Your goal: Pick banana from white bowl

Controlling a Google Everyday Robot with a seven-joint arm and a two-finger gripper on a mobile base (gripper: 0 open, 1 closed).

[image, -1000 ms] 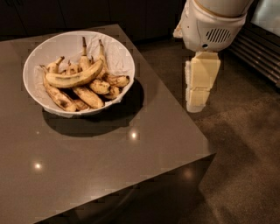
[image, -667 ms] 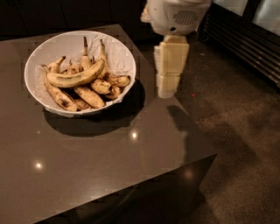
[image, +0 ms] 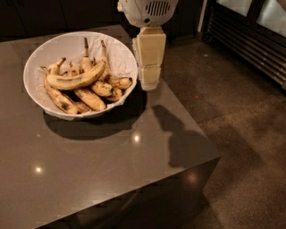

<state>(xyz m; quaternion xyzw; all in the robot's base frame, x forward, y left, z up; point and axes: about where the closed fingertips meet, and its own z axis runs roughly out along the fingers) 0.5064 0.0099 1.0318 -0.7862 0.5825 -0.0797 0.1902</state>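
Observation:
The white bowl (image: 117, 50) sits on the far left part of the brown table (image: 111, 174). It holds several bananas. The banana (image: 76, 81), long, curved and mostly yellow, lies across the top of the pile, over shorter brown-blotched ones. My gripper (image: 149, 79) hangs down from the white arm housing (image: 147, 11), just right of the bowl's right rim and above the table's right edge. It holds nothing that I can see.
The table's right edge runs just under the gripper, with dark floor (image: 237, 134) beyond it. A dark slatted cabinet front (image: 250, 40) stands at the far right. Dark cabinets line the back wall.
The arm and gripper have moved left, from over the floor to right beside the bowl's rim. The bowl and bananas have not shifted on the table.

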